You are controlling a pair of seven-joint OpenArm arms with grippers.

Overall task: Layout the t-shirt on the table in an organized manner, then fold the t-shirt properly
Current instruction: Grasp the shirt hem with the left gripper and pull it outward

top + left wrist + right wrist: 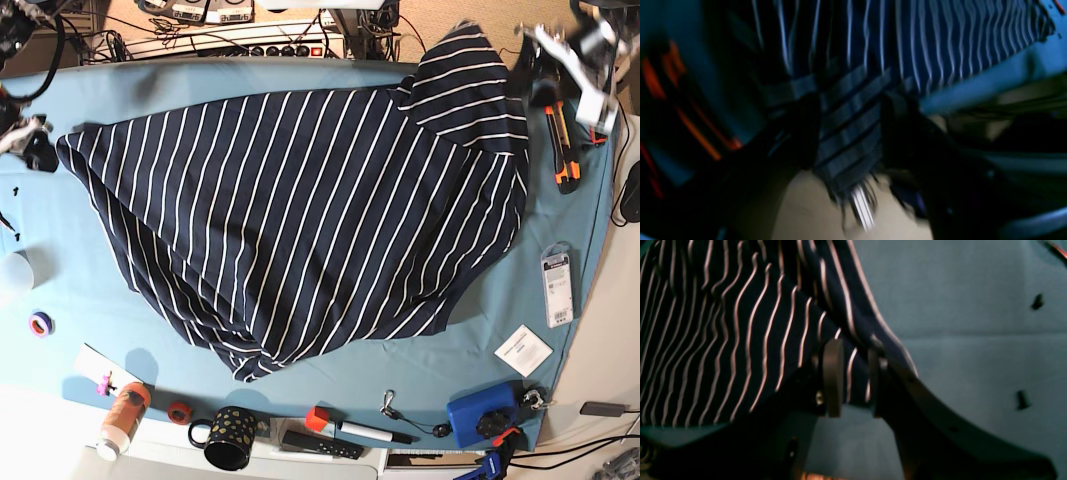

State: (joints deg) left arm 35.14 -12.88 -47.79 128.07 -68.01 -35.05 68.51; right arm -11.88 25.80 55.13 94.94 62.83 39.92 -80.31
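While stretched corner to corner across the table (90, 300), t-shirt (300, 220) lies with long axis running from right gripper (853, 376) to left gripper (850, 133). Right jaws stand apart, a striped corner on the table below them. Left jaws too blurred to tell; fabric hangs there at the table's far edge.

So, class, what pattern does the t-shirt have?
Navy with thin white stripes; the t-shirt shows best in the base view.
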